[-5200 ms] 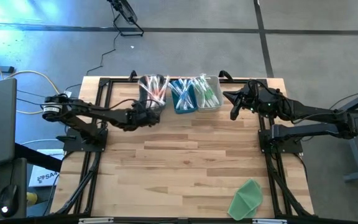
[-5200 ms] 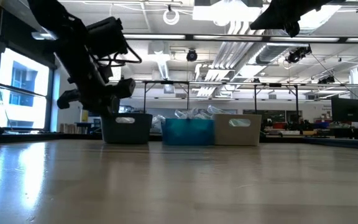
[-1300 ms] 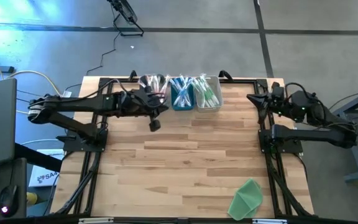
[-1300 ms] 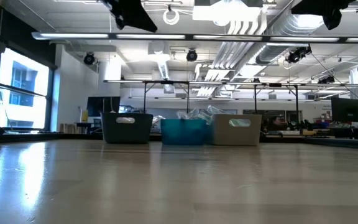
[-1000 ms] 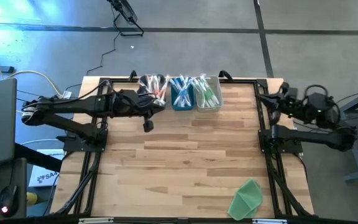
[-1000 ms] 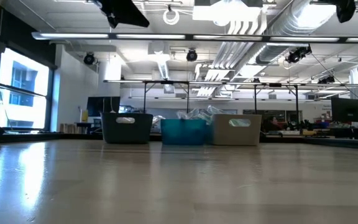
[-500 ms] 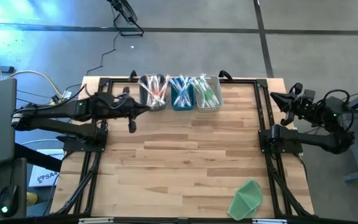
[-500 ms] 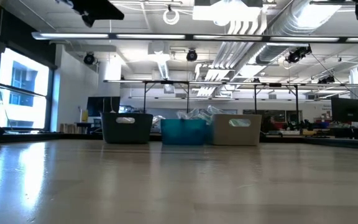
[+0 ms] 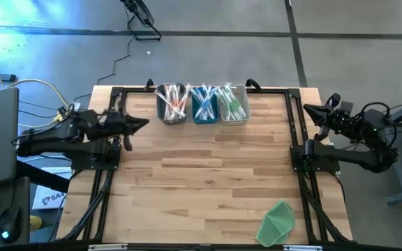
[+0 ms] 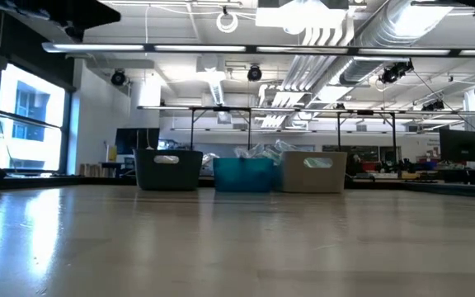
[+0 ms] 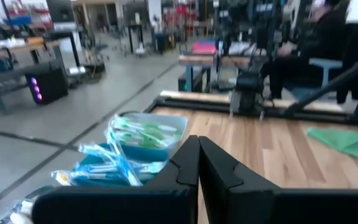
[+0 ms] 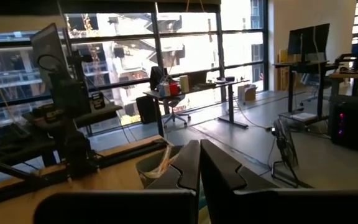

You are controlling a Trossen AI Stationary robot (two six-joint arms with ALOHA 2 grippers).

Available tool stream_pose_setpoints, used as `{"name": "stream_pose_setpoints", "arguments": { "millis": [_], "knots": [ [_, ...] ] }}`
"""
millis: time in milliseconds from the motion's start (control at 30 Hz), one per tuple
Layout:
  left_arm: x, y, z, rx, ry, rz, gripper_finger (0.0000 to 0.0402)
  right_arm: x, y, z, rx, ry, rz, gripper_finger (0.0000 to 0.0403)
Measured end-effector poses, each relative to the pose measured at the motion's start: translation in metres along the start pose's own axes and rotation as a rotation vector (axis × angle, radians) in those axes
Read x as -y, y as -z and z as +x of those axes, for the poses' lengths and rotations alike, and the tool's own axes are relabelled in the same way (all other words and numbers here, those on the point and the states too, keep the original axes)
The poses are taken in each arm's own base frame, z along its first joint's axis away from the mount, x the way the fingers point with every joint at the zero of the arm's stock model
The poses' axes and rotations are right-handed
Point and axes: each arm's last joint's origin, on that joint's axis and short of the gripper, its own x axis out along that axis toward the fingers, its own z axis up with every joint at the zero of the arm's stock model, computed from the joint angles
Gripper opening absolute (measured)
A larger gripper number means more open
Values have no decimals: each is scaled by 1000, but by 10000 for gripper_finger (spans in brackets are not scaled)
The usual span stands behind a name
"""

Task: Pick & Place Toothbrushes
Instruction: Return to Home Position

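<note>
The toothbrushes [image 9: 202, 102] stand sorted in three bins [image 10: 251, 175] at the table's [image 9: 208, 181] 12 o'clock edge. The left gripper [image 9: 144, 123] hangs at 10 o'clock, arm folded over the table's side, fingers pressed together and empty. The right gripper [image 9: 307, 109] mirrors it at 2 o'clock, likewise closed and empty.

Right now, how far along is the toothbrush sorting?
Looks done: the toothbrushes sit sorted by colour in the dark bin, blue bin and pale bin, and none lies loose on the table. In hand: nothing; the left gripper and right gripper hang shut and empty near the table's side edges. Left: seemingly nothing to pick.
</note>
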Motion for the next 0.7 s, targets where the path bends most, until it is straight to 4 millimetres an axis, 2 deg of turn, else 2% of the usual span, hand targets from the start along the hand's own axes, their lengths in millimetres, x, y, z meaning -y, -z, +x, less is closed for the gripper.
{"name": "stream_pose_setpoints", "arguments": {
  "millis": [233, 467, 700],
  "knots": [
    [-5, 17, -25, 96, -2, -19, 0, 2, 2, -5, 0, 22, 2, 5],
    [-9, 26, -45, 110, -2, -30, 0, 2, 2, -5, 1, 21, 2, 5],
    [-10, 25, -47, 80, -1, -42, 0, 2, 2, -5, 1, 17, 4, 5]
  ]
}}
